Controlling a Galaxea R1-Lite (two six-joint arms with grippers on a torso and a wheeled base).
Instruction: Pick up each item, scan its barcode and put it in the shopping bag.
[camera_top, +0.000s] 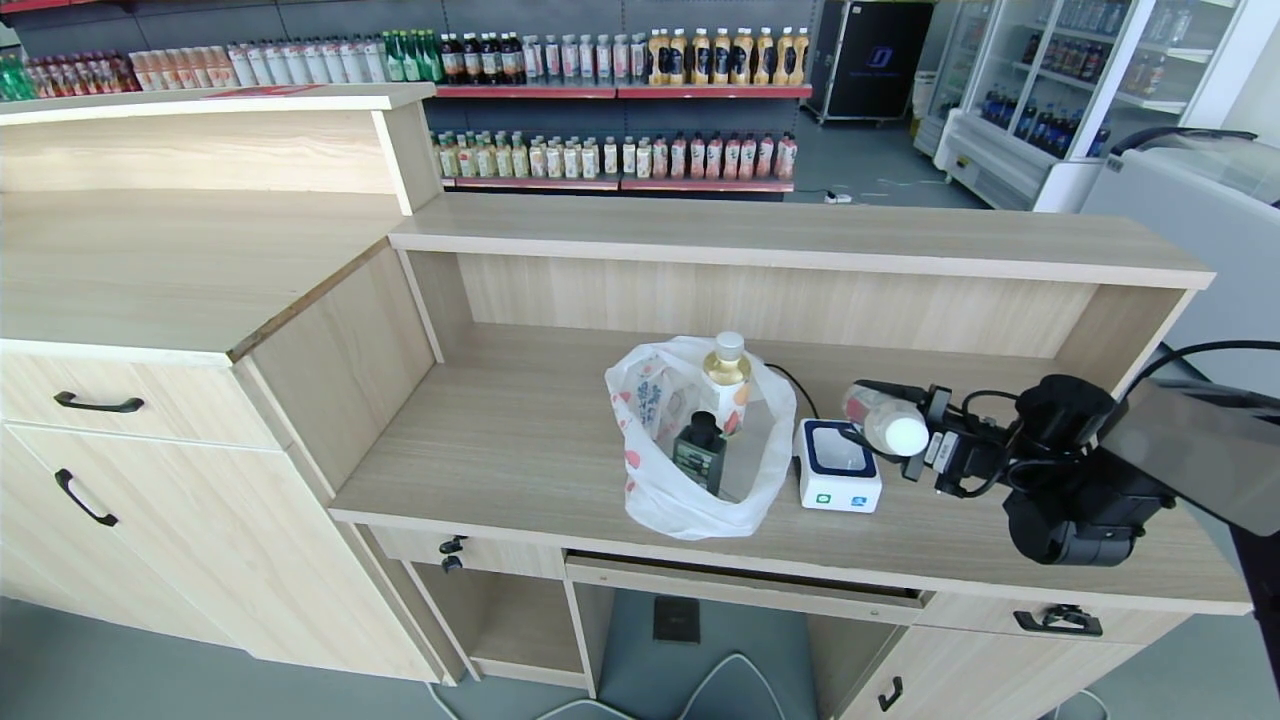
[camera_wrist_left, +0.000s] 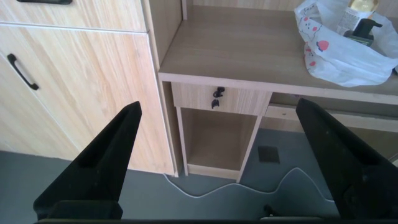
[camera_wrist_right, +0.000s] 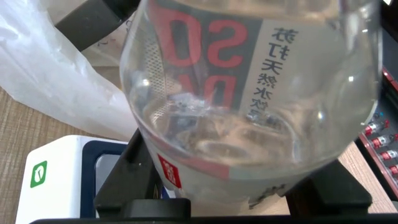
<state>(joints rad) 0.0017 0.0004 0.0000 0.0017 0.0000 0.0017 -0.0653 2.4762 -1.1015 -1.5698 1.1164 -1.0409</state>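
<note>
The clear bottle (camera_wrist_right: 249, 93), just above the white scanner (camera_wrist_right: 62, 186), carries a label (camera_wrist_right: 273, 56) with large red figures on a grey panel, a column of dark characters beside them, and a small red tag (camera_wrist_right: 169, 172) with white marks lower down. The scanner's front face bears a small green square emblem (camera_wrist_right: 38, 173). Labels on the shelved bottles (camera_top: 610, 155) far behind the scanner are too small to read.

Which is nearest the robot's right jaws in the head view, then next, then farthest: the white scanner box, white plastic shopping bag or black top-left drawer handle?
1. White scanner box, on the counter.
2. White plastic shopping bag, left of the scanner.
3. Black top-left drawer handle, far-left cabinet.
</note>
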